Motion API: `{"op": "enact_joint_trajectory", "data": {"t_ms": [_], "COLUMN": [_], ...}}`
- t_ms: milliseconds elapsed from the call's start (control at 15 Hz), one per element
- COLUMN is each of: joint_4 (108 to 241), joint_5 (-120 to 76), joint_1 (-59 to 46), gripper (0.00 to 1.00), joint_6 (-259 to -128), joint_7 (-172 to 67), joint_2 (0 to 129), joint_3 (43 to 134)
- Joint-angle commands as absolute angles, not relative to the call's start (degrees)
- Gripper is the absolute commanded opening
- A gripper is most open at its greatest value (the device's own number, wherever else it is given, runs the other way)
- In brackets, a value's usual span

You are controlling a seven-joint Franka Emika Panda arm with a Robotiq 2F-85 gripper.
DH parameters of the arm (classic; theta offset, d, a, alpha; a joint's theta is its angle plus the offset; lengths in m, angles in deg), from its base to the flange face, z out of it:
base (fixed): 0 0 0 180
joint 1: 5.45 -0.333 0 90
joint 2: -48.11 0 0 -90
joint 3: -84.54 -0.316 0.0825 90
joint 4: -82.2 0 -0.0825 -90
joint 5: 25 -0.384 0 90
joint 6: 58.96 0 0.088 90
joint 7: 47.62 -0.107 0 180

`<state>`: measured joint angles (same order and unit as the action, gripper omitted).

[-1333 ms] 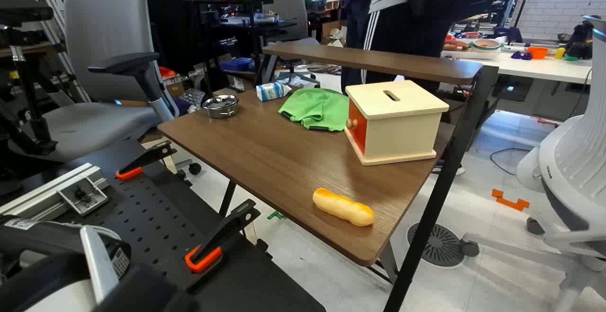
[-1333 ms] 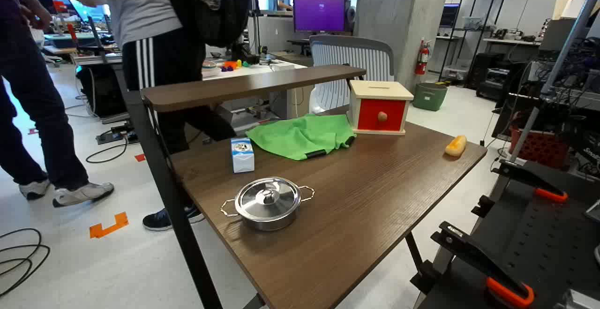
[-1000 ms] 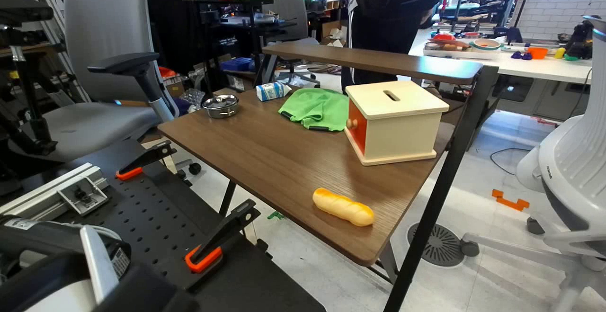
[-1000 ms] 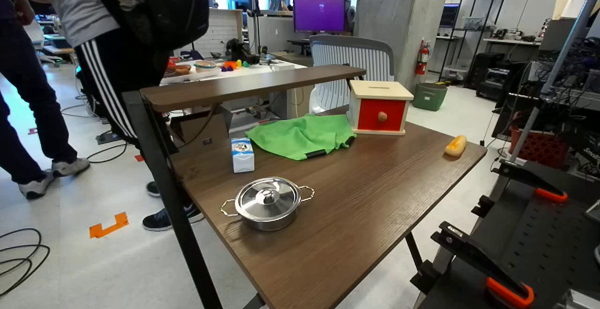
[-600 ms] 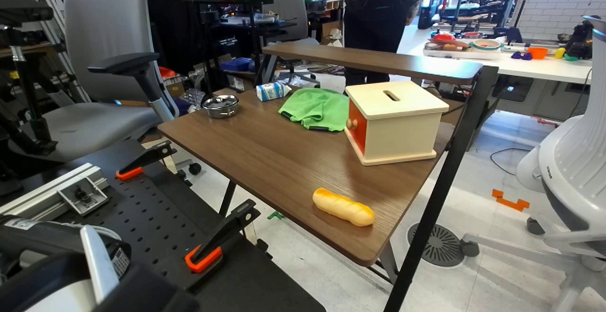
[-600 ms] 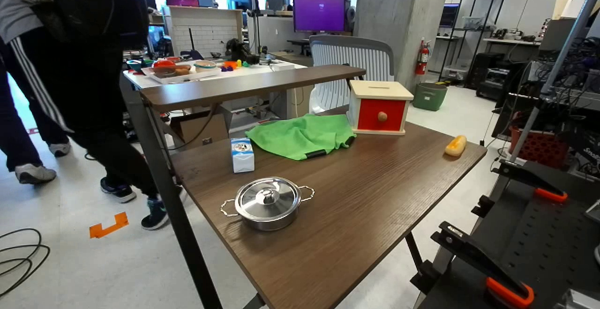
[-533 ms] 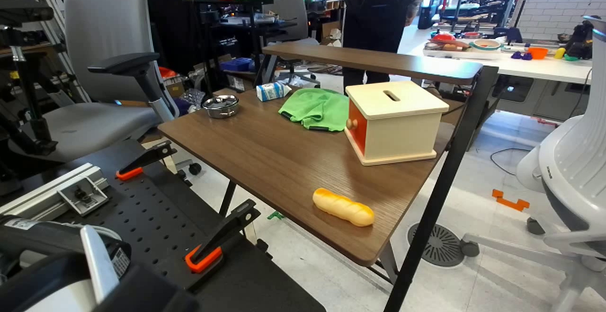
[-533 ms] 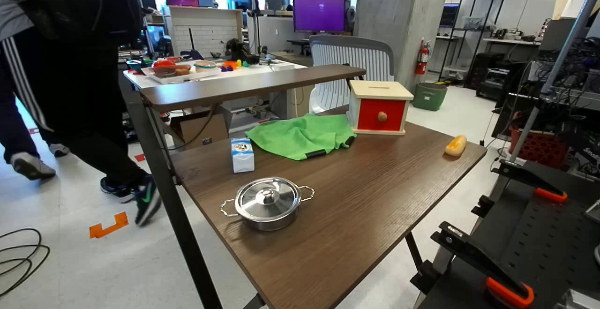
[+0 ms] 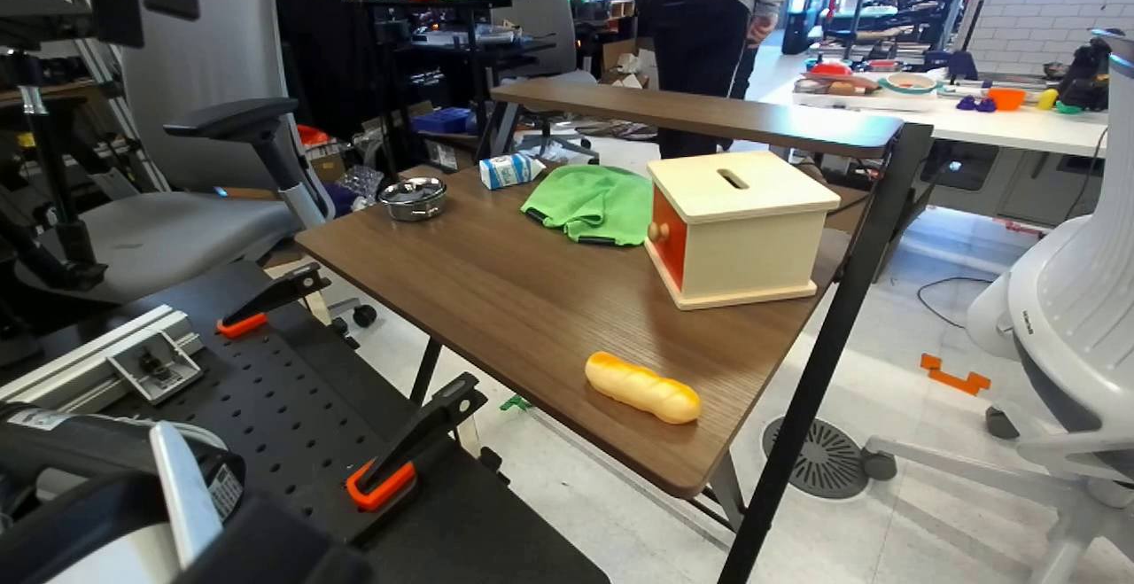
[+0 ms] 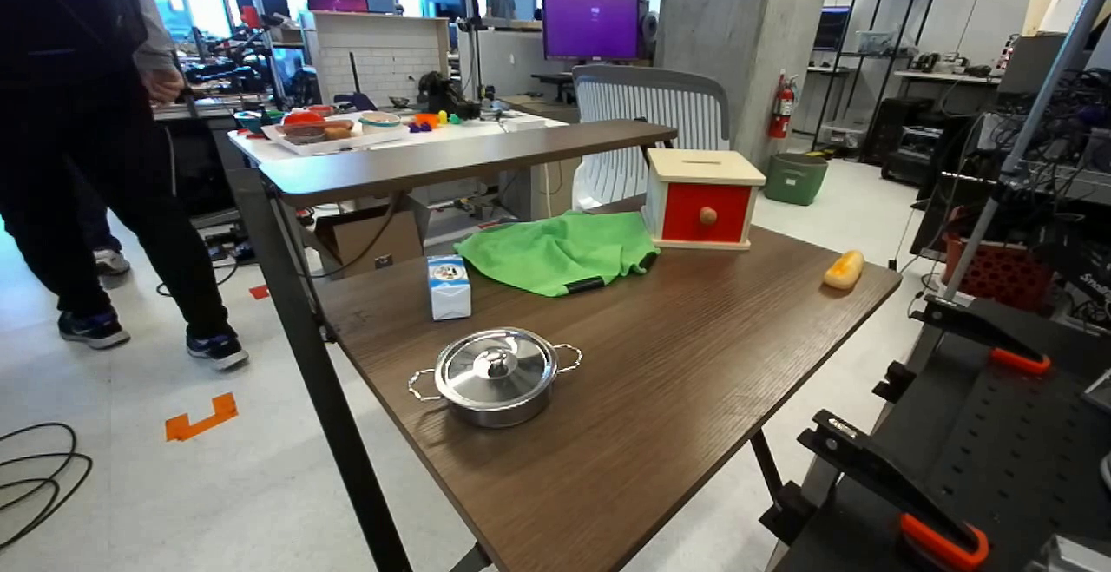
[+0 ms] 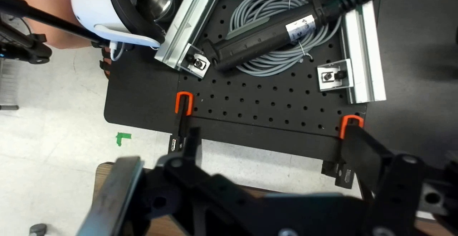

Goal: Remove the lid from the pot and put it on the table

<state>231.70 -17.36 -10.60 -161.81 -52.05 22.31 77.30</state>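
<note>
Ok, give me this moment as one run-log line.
lid: on two-handled metal pot | pot: on wood-grain table | fingers: open, empty | lid removal: not done

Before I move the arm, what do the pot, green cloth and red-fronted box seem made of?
Pot: polished metal, probably stainless steel; its body and lid throw sharp highlights. Green cloth: matte, soft fabric, by its loose folds. Red-fronted box: likely smooth wood, matte, by its pale cream panels; the red front may be painted.
</note>
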Motion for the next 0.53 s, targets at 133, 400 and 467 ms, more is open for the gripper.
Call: {"op": "enact_joint_trajectory", "data": {"t_ms": [133, 400, 467], "joint_4": [224.54, 219.6, 218.56], "joint_5": [-16.76, -17.79, -18.9], "joint_1": [-12.54, -13.49, -13.9], "gripper": [1.0, 1.0, 1.0], "joint_6": [-166.42, -173.77, -175.98], "joint_7": [-57.03, -62.83, -63.49], "joint_2": [33.87, 40.75, 42.28], "joint_3": [73.46, 71.84, 71.81]}}
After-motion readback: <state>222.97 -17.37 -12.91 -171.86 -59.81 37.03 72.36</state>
